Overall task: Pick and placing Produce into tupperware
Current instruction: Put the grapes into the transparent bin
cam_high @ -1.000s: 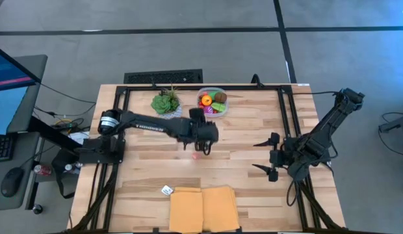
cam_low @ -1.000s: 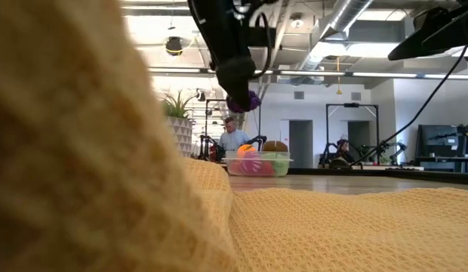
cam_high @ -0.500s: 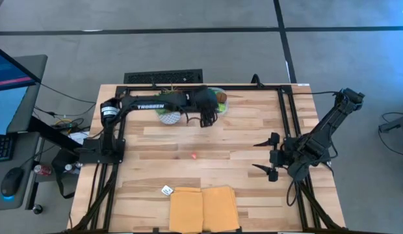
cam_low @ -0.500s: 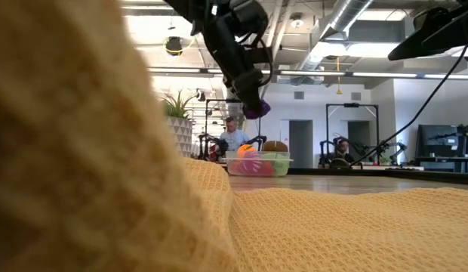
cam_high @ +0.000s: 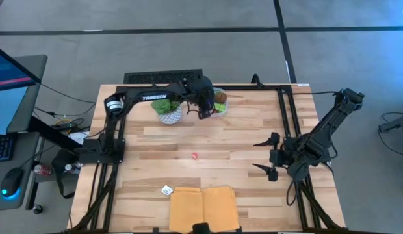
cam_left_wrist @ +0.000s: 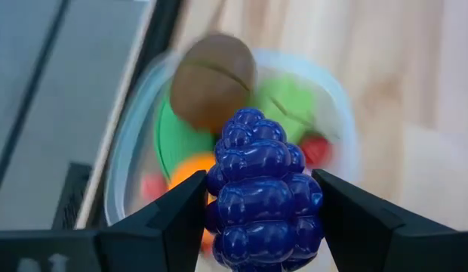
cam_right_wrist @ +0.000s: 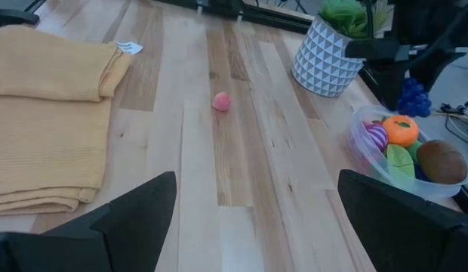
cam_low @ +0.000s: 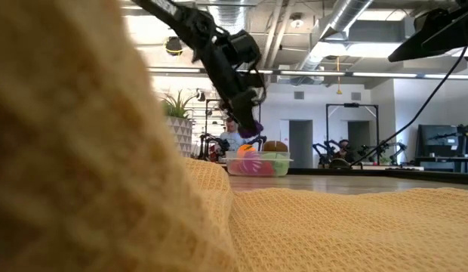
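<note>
Wooden worktop (cam_high: 240, 136) unchanged since a second ago: folded yellow cloth (cam_high: 203, 207) at near edge, white-potted plant (cam_high: 168, 108) at far edge. Left arm swung from mid-worktop to far edge; left gripper (cam_high: 205, 112) now over tupperware (cam_high: 218, 109), jaws partway closed on purple grape bunch (cam_left_wrist: 262, 181), hanging just above container. Right gripper (cam_high: 270, 155) parked at right side, jaws spread wide, nothing held, no change. Tupperware holding orange, green, brown produce. Small pink piece (cam_high: 195, 155) lying alone mid-worktop, same spot as before.
</note>
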